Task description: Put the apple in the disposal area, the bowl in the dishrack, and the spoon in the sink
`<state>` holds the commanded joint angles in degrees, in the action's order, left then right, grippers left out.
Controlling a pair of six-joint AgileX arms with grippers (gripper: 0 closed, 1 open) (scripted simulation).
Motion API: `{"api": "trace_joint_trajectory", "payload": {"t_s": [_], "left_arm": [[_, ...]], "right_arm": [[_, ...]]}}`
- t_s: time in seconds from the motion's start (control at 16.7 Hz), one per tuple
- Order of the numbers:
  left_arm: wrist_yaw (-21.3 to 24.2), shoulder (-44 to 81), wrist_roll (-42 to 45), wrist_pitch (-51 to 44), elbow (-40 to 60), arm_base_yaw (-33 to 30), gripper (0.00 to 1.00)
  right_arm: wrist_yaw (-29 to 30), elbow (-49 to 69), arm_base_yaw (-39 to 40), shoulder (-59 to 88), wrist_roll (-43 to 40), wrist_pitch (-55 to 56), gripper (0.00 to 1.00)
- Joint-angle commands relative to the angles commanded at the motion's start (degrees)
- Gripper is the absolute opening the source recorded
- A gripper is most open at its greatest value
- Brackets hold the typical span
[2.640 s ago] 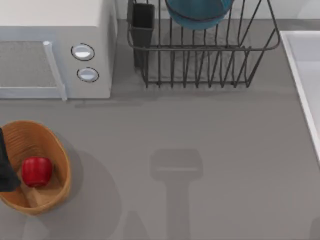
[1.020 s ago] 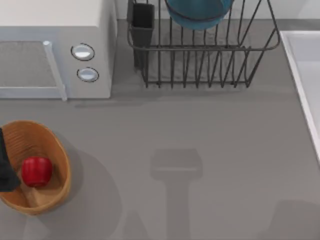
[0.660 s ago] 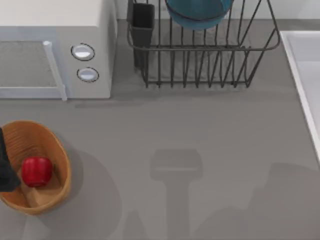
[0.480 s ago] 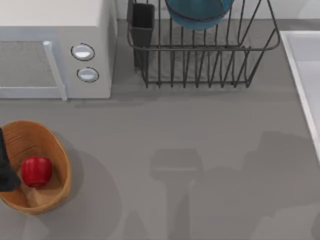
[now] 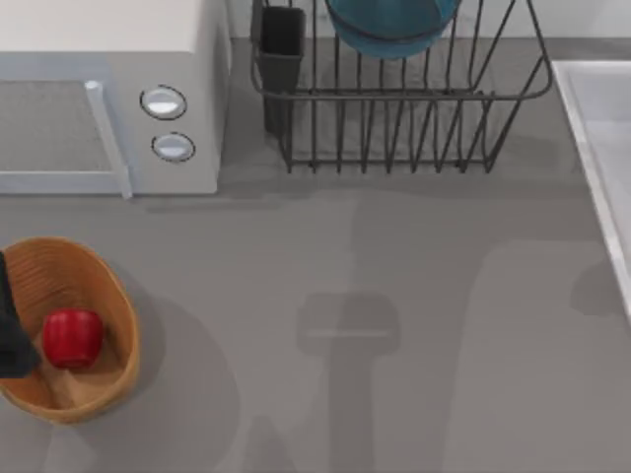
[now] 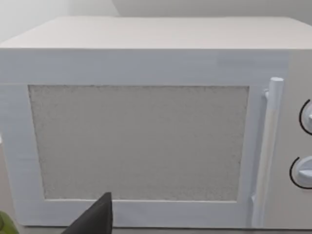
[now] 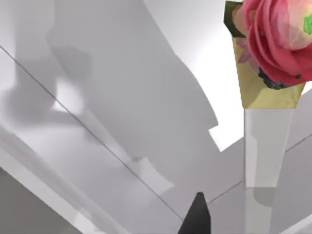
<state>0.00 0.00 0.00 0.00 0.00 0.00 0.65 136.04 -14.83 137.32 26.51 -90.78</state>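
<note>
Two of the three placements look finished. Nearest, at the table's left edge, the apple [image 5: 73, 338] lies inside the disposal area [image 5: 116, 313], the woven basket. A dark piece of the left arm [image 5: 12, 335] sits parked against the basket's outer side; whether the left gripper [image 6: 95, 219] is spread or pressed together cannot be told from the single dark fingertip seen before the microwave [image 6: 146, 122] door. Farther back, beside that microwave, the bowl [image 5: 392, 25] rests in the dishrack [image 5: 394, 128]. At the right edge runs the sink [image 5: 592, 148] rim. The spoon cannot be made out on the table, so that step is judged underway or just completed. The right gripper [image 7: 196, 219] hangs above the pale basin, near a vase [image 7: 261, 146] holding a pink flower [image 7: 278, 39]; whether it grips anything cannot be told.
</note>
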Motion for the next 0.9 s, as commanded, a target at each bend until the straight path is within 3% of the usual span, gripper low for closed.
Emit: {"api": "trace_joint_trajectory", "payload": {"t_s": [0.42,0.9], "left_arm": [[0.0,0.0,0.0,0.0,0.0,0.0,1.0],[0.0,0.0,0.0,0.0,0.0,0.0,1.0]], "right_arm": [[0.3,27.1,4.9,17.8,4.3,-6.3,0.0],[0.3,29.9,5.2,19.7,4.9,-6.6,0.0]]}}
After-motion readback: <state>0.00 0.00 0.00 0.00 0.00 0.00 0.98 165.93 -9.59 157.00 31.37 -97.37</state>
